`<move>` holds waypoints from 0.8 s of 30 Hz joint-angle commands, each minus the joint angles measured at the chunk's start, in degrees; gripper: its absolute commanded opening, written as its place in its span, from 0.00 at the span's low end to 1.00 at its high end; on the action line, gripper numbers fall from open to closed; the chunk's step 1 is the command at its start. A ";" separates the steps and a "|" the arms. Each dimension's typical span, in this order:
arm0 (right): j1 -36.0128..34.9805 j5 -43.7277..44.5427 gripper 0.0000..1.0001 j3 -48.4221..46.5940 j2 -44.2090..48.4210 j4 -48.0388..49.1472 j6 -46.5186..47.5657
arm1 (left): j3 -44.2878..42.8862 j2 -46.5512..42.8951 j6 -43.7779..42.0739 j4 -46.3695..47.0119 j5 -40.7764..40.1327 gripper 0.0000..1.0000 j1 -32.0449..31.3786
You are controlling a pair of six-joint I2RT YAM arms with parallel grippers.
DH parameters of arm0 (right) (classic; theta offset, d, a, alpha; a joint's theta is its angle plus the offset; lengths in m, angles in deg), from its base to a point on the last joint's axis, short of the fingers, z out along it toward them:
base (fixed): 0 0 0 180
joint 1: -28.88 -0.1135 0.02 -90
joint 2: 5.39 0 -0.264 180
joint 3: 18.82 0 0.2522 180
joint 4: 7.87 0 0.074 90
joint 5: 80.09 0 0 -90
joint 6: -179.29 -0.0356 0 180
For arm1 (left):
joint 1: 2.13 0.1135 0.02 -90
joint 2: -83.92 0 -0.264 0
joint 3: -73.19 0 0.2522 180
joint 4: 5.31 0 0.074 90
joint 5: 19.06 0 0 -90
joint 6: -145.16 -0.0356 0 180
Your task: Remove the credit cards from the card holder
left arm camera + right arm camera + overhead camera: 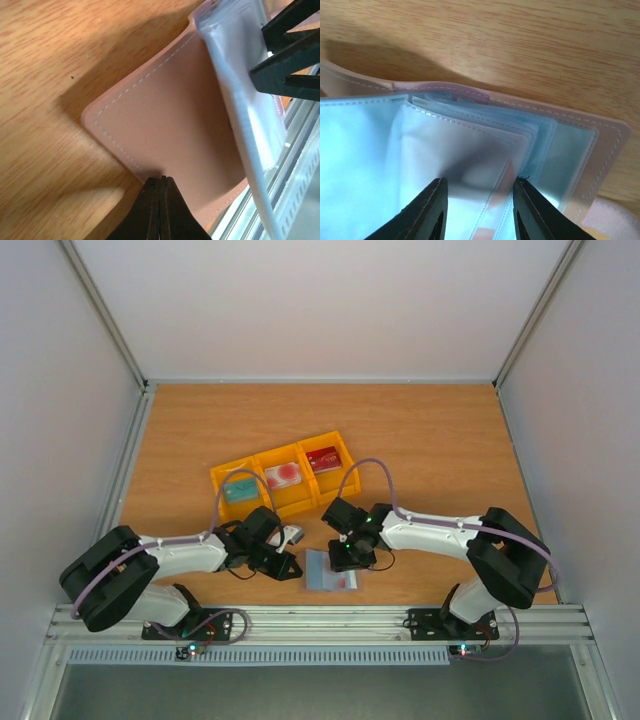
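Yellow tray [225, 478], three compartments, set aslant at mid-surface [420, 430]. Left compartment holds the teal card [240, 490], the middle one the whitish-pink card [284, 476] with a red blotch, the right one the dark red card [324, 460]. One card per compartment, each lying flat. Card holder [325, 570] lies close to the surface's near edge, between the two arms and clear of the tray. It is open, pale clear pockets upward, with a reddish patch toward its right near corner, nature not discernible. Left jaws: closed, pinching the edge of the card holder's pale pink cover, which tilts up off the surface. Right jaws: parted, tips over the clear pocket leaves; any grip cannot be told.
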 commanded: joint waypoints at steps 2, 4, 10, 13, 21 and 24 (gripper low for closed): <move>-1.27 -0.67 0.41 -2.92 4.46 1.84 2.70 | 0.78 -1.56 -0.13 3.25 0.91 0.00 -0.57; -1.58 -0.35 0.41 -2.89 3.64 1.58 2.68 | 0.84 -1.59 -0.08 3.24 0.91 0.00 -0.58; -3.36 1.18 0.38 -4.71 1.13 -0.10 3.19 | 0.92 -1.69 -0.08 3.24 0.74 0.00 -0.53; -3.38 1.55 0.38 -4.90 1.15 -0.19 3.32 | 0.97 -1.82 -0.08 3.22 0.66 0.00 -0.60; -3.30 -4.92 0.42 0.61 6.57 7.96 4.47 | 1.26 -2.27 0.01 3.25 0.47 0.00 -0.60; -2.31 -7.75 0.41 4.56 10.23 10.81 4.43 | 1.40 -2.58 0.07 3.32 0.38 0.00 -0.57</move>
